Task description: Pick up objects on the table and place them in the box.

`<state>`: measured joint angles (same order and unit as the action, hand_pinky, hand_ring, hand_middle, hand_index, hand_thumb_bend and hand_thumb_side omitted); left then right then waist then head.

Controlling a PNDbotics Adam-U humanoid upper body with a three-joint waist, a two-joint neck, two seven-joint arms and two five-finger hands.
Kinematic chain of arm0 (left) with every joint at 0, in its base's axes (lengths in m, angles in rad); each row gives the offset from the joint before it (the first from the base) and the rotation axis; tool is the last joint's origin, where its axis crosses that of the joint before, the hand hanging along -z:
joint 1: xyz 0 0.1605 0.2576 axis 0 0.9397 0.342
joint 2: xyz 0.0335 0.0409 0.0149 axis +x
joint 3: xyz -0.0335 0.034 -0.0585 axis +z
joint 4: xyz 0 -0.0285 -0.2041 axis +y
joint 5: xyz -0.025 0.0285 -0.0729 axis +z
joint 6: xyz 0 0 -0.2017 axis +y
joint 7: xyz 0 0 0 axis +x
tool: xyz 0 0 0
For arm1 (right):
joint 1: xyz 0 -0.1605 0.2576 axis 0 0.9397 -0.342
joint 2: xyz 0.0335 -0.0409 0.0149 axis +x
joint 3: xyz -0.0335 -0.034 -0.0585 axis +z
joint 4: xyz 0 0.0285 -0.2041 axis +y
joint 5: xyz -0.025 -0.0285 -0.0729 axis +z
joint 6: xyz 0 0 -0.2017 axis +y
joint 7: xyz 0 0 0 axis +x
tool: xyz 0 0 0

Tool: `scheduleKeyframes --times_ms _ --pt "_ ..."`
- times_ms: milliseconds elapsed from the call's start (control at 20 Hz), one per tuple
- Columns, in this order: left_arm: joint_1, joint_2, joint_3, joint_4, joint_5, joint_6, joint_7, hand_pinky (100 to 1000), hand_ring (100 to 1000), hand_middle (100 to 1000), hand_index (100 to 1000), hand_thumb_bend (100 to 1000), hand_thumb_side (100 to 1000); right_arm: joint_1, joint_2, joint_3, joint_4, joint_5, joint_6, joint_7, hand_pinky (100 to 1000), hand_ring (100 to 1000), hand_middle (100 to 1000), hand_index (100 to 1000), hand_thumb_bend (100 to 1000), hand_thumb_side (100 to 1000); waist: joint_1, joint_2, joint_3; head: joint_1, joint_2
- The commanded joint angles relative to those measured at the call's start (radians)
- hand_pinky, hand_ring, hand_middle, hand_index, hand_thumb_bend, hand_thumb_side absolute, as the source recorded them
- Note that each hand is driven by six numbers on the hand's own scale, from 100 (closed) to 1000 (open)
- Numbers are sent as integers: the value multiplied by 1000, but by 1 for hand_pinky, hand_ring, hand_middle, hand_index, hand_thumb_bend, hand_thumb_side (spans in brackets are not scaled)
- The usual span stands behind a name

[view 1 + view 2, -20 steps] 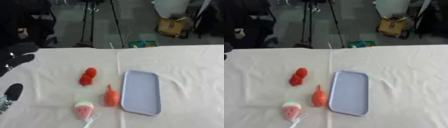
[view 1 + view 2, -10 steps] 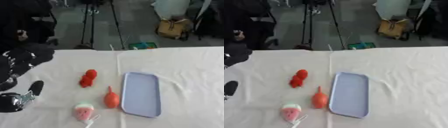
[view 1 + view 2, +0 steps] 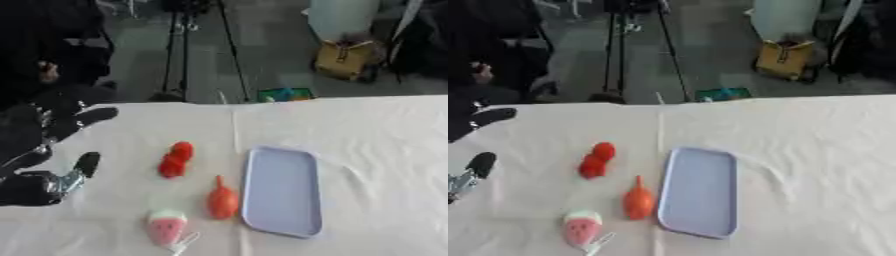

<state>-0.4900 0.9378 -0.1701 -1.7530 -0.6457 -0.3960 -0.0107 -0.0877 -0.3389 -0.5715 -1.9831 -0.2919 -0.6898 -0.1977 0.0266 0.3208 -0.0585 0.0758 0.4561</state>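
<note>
1. The tabletop (image 3: 376, 150) is covered with a creased white cloth and fills the lower half of the frame, its far edge running across just above the middle
2. Behind it lies a grey floor with the black legs of a tripod (image 3: 188, 45) at upper centre, a yellow-brown bag (image 3: 347, 59) at upper right, a pale bin (image 3: 343, 17) above that bag, and a small green and blue object (image 3: 286, 94) on the floor just past the tabletop's far edge
3. One pale lilac tray (image 3: 282, 190), a shallow rounded rectangle, lies lengthwise right of centre; it is the only container in view
4. One red lumpy toy (image 3: 176, 159), shaped like two joined blobs, lies left of the tray near the centre
5. One orange round toy (image 3: 221, 199) lies just beside the tray's left edge, its thin tip pointing away from the camera
6. One pink and white toy like a watermelon slice on a stick (image 3: 166, 227) lies at the lower centre-left, near the orange round toy and apart from it
7. That makes three toys, all on the cloth outside the tray
8. The left hand (image 3: 52, 122) shows at the left edge, black with silver parts, its fingers (image 3: 92, 114) spread and relaxed, holding nothing, well apart from the toys
9. The right hand shows in neither view
</note>
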Motion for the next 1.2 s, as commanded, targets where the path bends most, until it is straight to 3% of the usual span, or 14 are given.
scheduleKeyframes --times_ms 50,200,250,300,350,400,550,700,750,900,950,1000,1050,1200 --pt "-76 -16 -23 79 45 27 -64 1000 1000 1000 1000 100 1000 -3 -35 1 -17 -7 4 9 720 816 769 821 100 1000 1 -24 2 -9 0" --pt "-148 -84 -33 146 50 62 -144 1000 1000 1000 1000 117 1000 -3 -34 3 -17 -9 11 15 722 816 769 819 100 999 2 -29 6 -18 1" --pt "-166 -105 -33 165 35 74 -175 1000 1000 1000 1000 218 1000 -4 -34 4 -17 -11 14 16 723 816 769 818 100 998 3 -30 6 -18 0" --pt "-182 -122 -33 181 18 83 -203 1000 1000 1000 1000 218 1000 -5 -34 4 -17 -12 17 18 723 816 769 818 100 998 3 -31 6 -19 -1" --pt "-197 -141 -33 202 -3 94 -237 1000 1000 1000 1000 331 1000 -5 -35 5 -17 -13 19 19 724 817 769 817 100 998 3 -31 5 -18 -1" --pt "-212 -158 -32 221 -23 102 -268 1000 1000 1000 1000 331 1000 -6 -35 6 -17 -15 20 21 724 817 769 817 100 998 3 -32 5 -18 -1" --pt "-245 -211 -18 275 -58 119 -338 1000 1000 1000 1000 483 1000 -6 -34 6 -17 -17 24 24 726 817 768 814 100 995 4 -33 6 -16 -6" --pt "-262 -252 -5 308 -59 120 -389 1000 1000 1000 1000 497 1000 -6 -32 5 -17 -17 28 27 727 817 768 814 100 995 4 -34 8 -16 -8" --pt "-262 -265 -3 316 -57 119 -404 1000 1000 1000 1000 600 1000 -7 -32 5 -17 -18 30 27 728 817 768 813 100 994 4 -33 9 -17 -10" --pt "-259 -318 18 342 -68 124 -458 1000 1000 1000 1000 610 1000 -9 -31 7 -17 -22 34 29 729 817 767 810 100 993 3 -34 11 -21 -15" --pt "-257 -336 31 347 -81 128 -473 1000 1000 1000 1000 546 1000 -9 -31 7 -17 -22 36 30 730 818 767 806 100 990 2 -34 12 -23 -16" --pt "-255 -356 49 348 -102 134 -487 1000 1000 1000 1000 546 1000 -8 -30 6 -17 -23 36 30 730 818 767 806 100 990 2 -34 13 -25 -16" --pt "-253 -376 71 344 -126 142 -495 1000 970 1000 1000 444 1000 -7 -29 6 -17 -23 37 30 732 818 766 802 100 986 1 -35 15 -26 -16" --pt "-243 -451 138 314 -224 174 -508 1000 974 1000 1000 419 1000 -8 -26 4 -17 -25 42 29 733 818 766 800 100 983 -1 -36 19 -29 -18"
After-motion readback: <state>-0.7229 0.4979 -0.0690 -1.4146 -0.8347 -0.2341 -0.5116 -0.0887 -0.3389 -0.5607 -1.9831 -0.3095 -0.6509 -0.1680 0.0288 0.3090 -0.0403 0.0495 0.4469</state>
